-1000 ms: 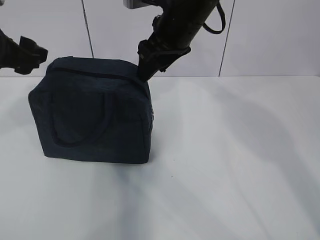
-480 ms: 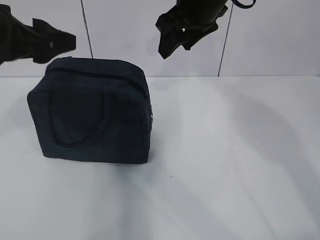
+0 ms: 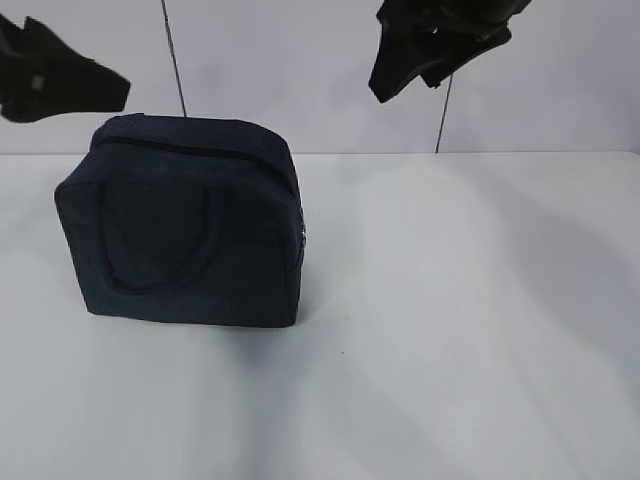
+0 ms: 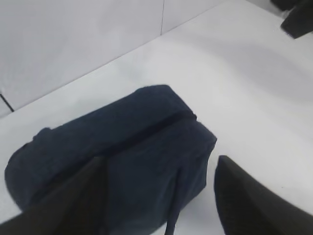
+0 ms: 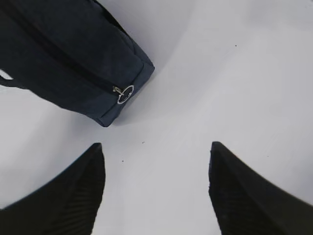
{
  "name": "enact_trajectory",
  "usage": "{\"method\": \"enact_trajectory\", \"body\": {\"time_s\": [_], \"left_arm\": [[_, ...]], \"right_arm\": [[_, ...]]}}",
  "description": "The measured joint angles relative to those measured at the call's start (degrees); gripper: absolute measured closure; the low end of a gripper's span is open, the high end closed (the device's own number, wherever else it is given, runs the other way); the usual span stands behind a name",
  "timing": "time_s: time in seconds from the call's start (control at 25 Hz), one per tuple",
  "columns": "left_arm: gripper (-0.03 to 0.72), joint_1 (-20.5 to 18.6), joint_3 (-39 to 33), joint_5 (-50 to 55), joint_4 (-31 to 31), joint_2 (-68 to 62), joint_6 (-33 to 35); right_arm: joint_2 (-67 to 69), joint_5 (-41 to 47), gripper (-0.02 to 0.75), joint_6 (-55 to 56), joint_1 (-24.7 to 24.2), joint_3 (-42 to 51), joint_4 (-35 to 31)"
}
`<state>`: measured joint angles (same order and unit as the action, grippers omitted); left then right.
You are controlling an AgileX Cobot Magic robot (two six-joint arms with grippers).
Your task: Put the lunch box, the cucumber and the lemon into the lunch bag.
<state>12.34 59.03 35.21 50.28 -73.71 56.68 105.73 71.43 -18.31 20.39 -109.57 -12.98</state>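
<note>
The white surface carries the navy bag upright at its left, zipper closed, ring pull at the end. Both hands hang above, clear of it: left hand over the bag, fingers apart; right hand spread wide, empty.

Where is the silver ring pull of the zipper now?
In the right wrist view, the silver ring pull hangs at the end corner of the lunch bag, just above the white table.
</note>
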Motion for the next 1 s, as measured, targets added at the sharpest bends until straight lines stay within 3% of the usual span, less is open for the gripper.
{"method": "enact_trajectory", "body": {"time_s": [0.12, 0.24, 0.48, 0.68, 1.0], "left_arm": [[0.192, -1.8, 0.1, 3.4, -9.3, 2.7, -9.0], [0.193, -3.5, 0.1, 4.6, -12.9, 5.6, -13.5], [0.193, -6.8, -0.4, 11.6, -14.0, 10.8, -19.1], [0.193, -10.5, -6.0, 11.1, -11.6, 18.9, -20.0], [0.193, -11.0, -13.9, 12.0, -11.1, 31.1, -21.6]], "right_arm": [[-4.1, 0.0, 0.23, -0.2, -0.1, 3.7, -0.1], [-8.9, -2.0, 0.229, -0.7, -0.2, 9.7, -0.2], [-19.8, -8.3, 0.229, -1.0, -0.4, 23.9, -0.2], [-27.4, -12.7, 0.228, -1.0, -0.4, 32.6, -0.4], [-38.3, -19.7, 0.227, -2.7, -0.4, 46.6, -2.8]]}}
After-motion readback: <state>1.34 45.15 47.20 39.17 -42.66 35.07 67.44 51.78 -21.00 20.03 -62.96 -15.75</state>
